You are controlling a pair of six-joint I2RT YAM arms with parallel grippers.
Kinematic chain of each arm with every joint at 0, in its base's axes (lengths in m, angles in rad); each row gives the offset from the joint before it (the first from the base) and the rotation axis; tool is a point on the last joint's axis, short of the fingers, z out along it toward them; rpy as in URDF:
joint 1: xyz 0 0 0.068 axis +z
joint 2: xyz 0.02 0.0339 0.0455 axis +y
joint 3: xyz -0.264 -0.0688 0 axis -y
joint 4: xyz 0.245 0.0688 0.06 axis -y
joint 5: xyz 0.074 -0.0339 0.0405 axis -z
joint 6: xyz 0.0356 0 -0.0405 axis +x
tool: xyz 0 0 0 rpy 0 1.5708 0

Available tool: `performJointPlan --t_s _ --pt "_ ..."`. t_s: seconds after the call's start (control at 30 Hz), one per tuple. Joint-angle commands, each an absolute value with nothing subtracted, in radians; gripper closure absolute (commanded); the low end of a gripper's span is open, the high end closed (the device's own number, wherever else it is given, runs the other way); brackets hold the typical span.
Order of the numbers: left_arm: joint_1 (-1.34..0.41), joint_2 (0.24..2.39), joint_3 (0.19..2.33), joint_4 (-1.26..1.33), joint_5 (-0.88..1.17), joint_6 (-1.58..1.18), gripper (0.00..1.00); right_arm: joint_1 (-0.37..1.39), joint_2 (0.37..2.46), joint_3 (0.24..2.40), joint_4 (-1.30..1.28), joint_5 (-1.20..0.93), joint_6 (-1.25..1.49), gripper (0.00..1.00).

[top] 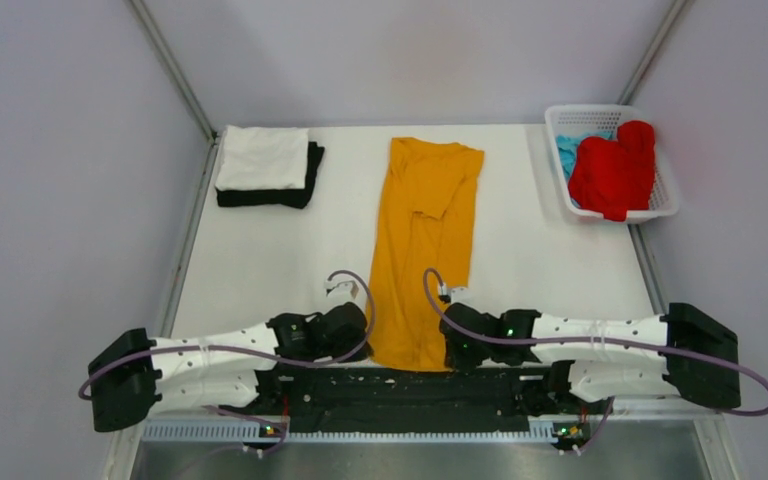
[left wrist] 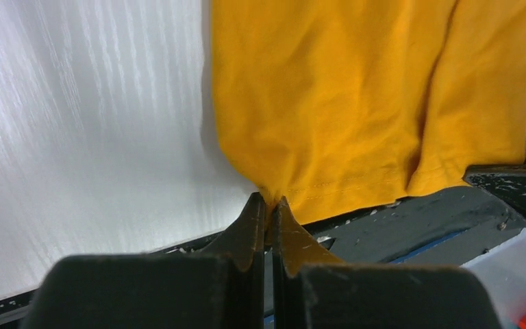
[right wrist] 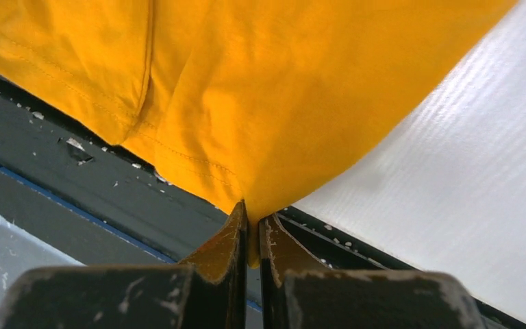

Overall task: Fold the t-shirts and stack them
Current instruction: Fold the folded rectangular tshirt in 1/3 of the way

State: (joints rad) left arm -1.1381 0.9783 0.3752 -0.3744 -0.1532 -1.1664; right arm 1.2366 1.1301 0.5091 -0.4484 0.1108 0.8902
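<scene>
The mustard t-shirt (top: 425, 240) lies folded lengthwise into a long strip down the middle of the table, its hem at the near edge. My left gripper (top: 365, 335) is shut on the hem's left corner (left wrist: 268, 197). My right gripper (top: 447, 345) is shut on the hem's right corner (right wrist: 253, 212). A folded white t-shirt (top: 262, 157) sits on a folded black t-shirt (top: 300, 190) at the back left. A red t-shirt (top: 615, 170) and a light blue t-shirt (top: 567, 150) lie crumpled in the basket.
The white lattice basket (top: 665, 200) stands at the back right. The dark base rail (top: 410, 385) of the arms runs along the near edge, just under the hem. Grey walls close in the table on three sides.
</scene>
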Motion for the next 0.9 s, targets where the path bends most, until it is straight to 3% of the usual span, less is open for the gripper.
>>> performJointPlan --t_s 0.0,0.33,0.87 --pt "-1.118 1.008 0.525 -0.385 -0.268 -1.079 1.0 1.199 1.11 0.595 -0.487 0.223 0.843 0.98" --pt "-0.758 1.285 0.846 -0.337 -0.189 -0.758 1.0 0.899 1.135 0.696 -0.315 0.257 0.643 0.98" --pt "-0.54 1.788 1.322 -0.364 -0.05 -0.589 1.0 0.603 1.44 0.861 -0.101 0.198 0.509 0.98"
